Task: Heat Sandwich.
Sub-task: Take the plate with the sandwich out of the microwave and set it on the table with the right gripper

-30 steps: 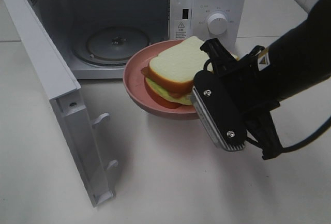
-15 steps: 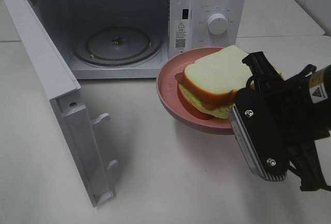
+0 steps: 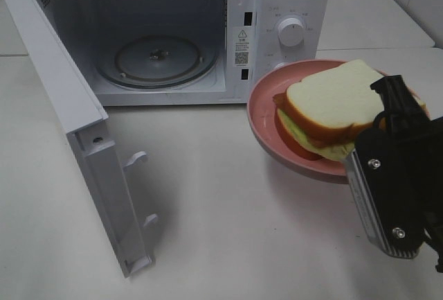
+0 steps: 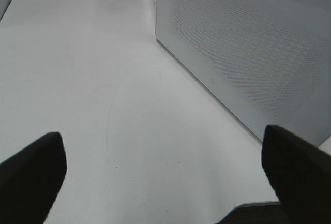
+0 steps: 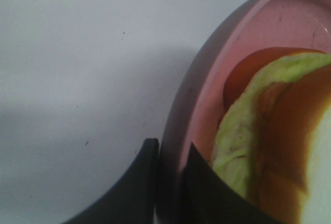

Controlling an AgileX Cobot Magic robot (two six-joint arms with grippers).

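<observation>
At the right of the high view I see the sandwich [image 3: 331,110], thick soft white bread with a tan crust over pale green filling, on a round, smooth pink plate [image 3: 266,116] in front of the microwave's dial panel. My right gripper [image 5: 168,154] has its black jaws clenched on the plate's thin rim. The left gripper [image 4: 165,175] has its jaws spread wide and released over the matte white table [image 4: 93,79], beside the perforated open door [image 4: 248,48] of the white microwave [image 3: 166,30], whose round glass turntable [image 3: 156,57] shows inside.

You see the right gripper [image 3: 379,121] carry the pink plate [image 3: 266,116] and its sandwich [image 3: 332,102] away from the microwave [image 3: 173,33] opening, now just beside its control panel.
</observation>
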